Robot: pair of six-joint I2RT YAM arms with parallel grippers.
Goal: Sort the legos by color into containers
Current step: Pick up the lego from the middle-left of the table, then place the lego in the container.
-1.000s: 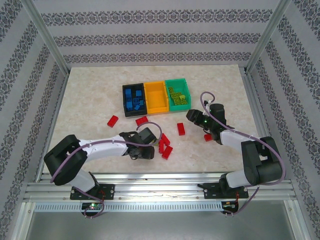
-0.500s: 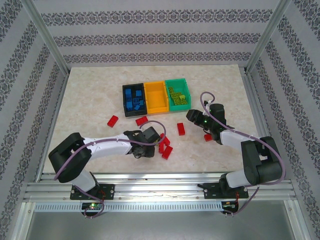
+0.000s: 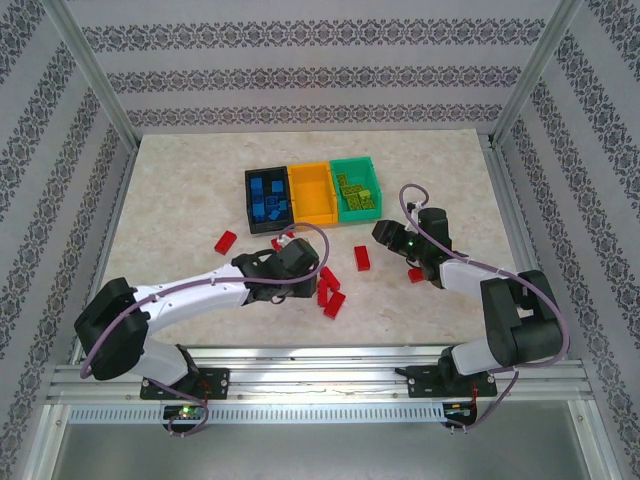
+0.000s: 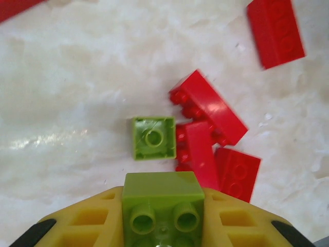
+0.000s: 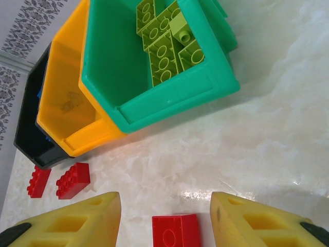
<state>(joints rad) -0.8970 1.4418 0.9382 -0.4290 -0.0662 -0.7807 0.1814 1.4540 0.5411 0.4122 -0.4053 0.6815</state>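
Left pincer (image 4: 162,218) grips a lime lego (image 4: 162,191), while right pincer (image 5: 164,210) gapes wide.

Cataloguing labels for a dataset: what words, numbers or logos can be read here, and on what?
None readable.
The black bin, orange-yellow bin and green bin carry no labels.
Studs on the lime green brick in the left gripper and on the red bricks are too blurred for any lettering.

Three bins: black (image 3: 249,200), orange-yellow (image 3: 312,195), green (image 3: 352,163) — with seven red bricks (image 3: 362,258) and two lime bricks (image 4: 153,138) outside them
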